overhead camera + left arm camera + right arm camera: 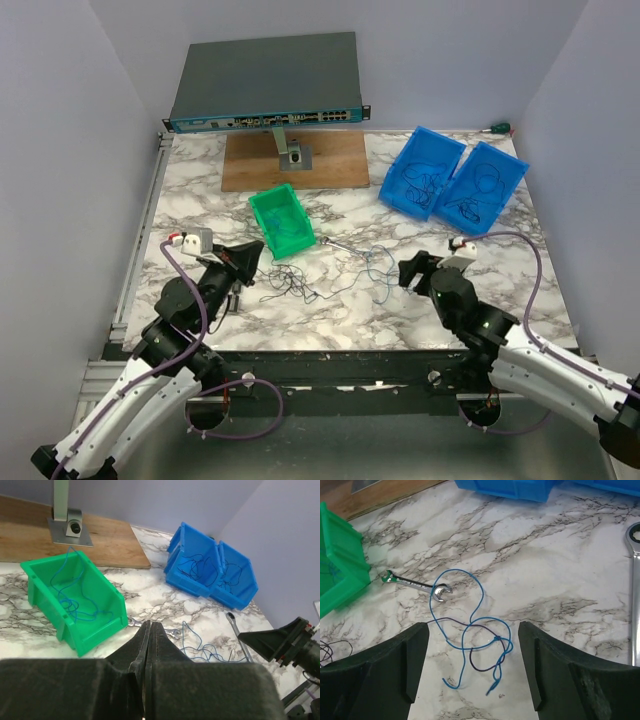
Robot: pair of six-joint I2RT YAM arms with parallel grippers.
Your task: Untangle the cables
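Top view: cables (300,282) lay loose on the marble surface (520,290) btwn both arms, dark tangle nearer the left pincer (250,256), blue strands nearer the right pincer (412,272). Green bin (283,222) & blue bins (455,180) behind held wires, prob. ones already sorted.

Left wrist: left pincer was shut tight, nothing visible in it, tips aimed level toward the back of the table.

Right wrist: right pincer stood wide, straddling a blue-and-dark loop w/o touching it, likely lined up to pull one strand free. Small wrench (415,584) lay at the loop's edge.
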